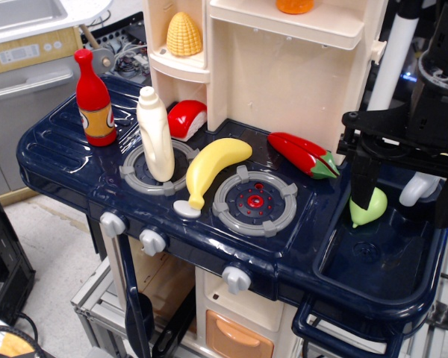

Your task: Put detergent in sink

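Note:
The detergent is a tall cream-white bottle with no label, standing upright on the left burner ring of the toy counter. The sink is a deep navy-blue basin at the right end of the counter. My black gripper hangs over the sink, far to the right of the detergent. Its two fingers stand wide apart with nothing between them. A green pear lies in the sink next to the left finger.
A red bottle with an orange label stands left of the detergent. A banana, a red chili and a red-and-white piece lie around the burners. A white faucet is behind the sink. Corn sits on a shelf.

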{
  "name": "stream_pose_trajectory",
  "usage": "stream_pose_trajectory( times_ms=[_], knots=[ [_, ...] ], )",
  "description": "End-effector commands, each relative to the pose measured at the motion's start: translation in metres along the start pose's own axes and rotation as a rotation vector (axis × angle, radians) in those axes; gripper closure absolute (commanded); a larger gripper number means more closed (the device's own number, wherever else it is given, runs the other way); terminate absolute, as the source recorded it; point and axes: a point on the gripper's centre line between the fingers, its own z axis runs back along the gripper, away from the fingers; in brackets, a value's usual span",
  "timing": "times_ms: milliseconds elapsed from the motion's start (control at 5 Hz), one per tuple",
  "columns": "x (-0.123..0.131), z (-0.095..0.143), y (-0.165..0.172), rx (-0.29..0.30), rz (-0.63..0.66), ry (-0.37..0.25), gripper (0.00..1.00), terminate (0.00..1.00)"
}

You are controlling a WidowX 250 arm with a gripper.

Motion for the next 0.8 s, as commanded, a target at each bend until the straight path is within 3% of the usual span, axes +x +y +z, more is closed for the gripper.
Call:
stream_pose_trajectory(
  times_ms=[0,200,600],
  knots=[
    [0.0,0.0,0.0,0.0,0.0,0.0,0.0,0.0],
    [0.01,0.01,0.042,0.113,0.028,0.009,0.0,0.0],
    [0.033,0.032,0.108,0.193,0.093,-0.046,0.0,0.0]
  ],
)
